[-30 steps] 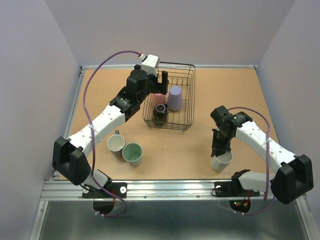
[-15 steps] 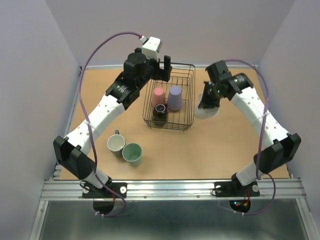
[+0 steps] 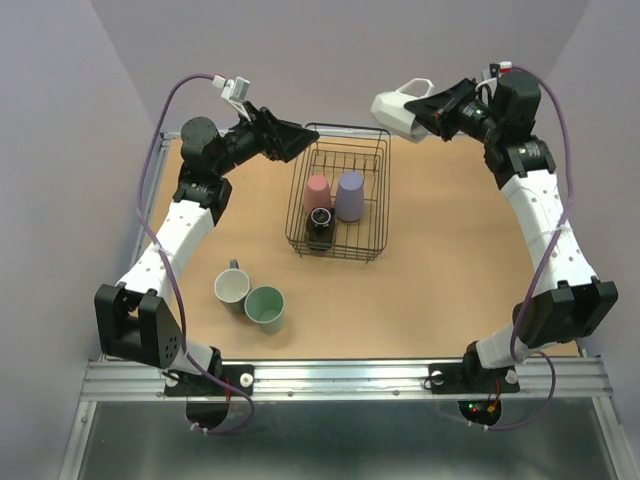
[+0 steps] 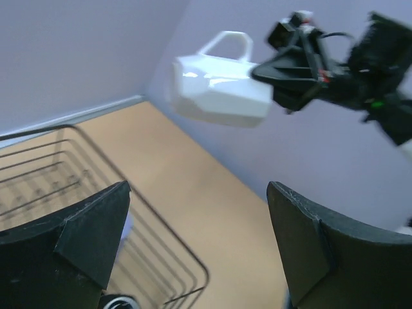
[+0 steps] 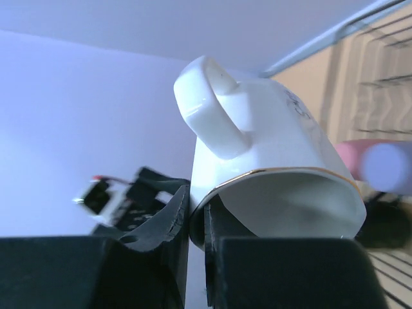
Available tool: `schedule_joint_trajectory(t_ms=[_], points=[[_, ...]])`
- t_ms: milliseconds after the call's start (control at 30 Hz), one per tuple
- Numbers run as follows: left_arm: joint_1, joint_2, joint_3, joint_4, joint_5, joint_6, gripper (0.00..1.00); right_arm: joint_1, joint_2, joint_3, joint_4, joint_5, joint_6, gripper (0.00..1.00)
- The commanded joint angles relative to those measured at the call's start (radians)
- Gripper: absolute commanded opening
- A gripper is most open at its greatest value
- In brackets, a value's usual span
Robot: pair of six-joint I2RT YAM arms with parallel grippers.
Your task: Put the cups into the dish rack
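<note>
My right gripper (image 3: 425, 112) (image 5: 196, 219) is shut on the rim of a white mug (image 3: 400, 108) (image 5: 277, 148). It holds the mug tilted in the air, above the back right corner of the black wire dish rack (image 3: 384, 190). In the rack a pink cup (image 3: 317, 190) and a lavender cup (image 3: 349, 195) stand upside down, with a dark brown cup (image 3: 320, 222) in front of them. My left gripper (image 3: 300, 140) (image 4: 196, 190) hangs open and empty over the rack's back left corner, facing the white mug (image 4: 222, 90).
A grey-blue mug with a cream inside (image 3: 232, 286) and a pale green cup (image 3: 265, 305) stand together on the table, front left of the rack. Walls close in the table at the back and on both sides.
My right arm has carried the white mug from the table's front right up and back to high over the rack's corner. My left gripper has risen higher above the rack and turned.
</note>
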Motion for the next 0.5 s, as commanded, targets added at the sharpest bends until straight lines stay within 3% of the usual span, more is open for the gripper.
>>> schedule_joint_trajectory(t_ms=[0, 67, 233, 333, 467], points=[[-0.016, -0.031, -0.076, 0.598, 0.219, -0.357, 0.99, 0.018, -0.100, -0.194, 0.882, -0.221, 0.504, 0.00], [-0.013, -0.009, -0.113, 0.707, 0.205, -0.434, 0.99, 0.018, -0.092, -0.254, 1.121, -0.226, 0.680, 0.00], [-0.014, 0.101, -0.153, 1.127, 0.148, -0.745, 0.99, 0.018, -0.117, -0.322, 1.173, -0.232, 0.705, 0.00], [-0.016, 0.147, -0.155, 1.199, 0.131, -0.784, 0.99, 0.018, -0.129, -0.331, 1.175, -0.246, 0.710, 0.00], [-0.031, 0.146, -0.162, 1.150, 0.099, -0.715, 0.99, 0.020, -0.146, -0.346, 1.175, -0.255, 0.716, 0.00]])
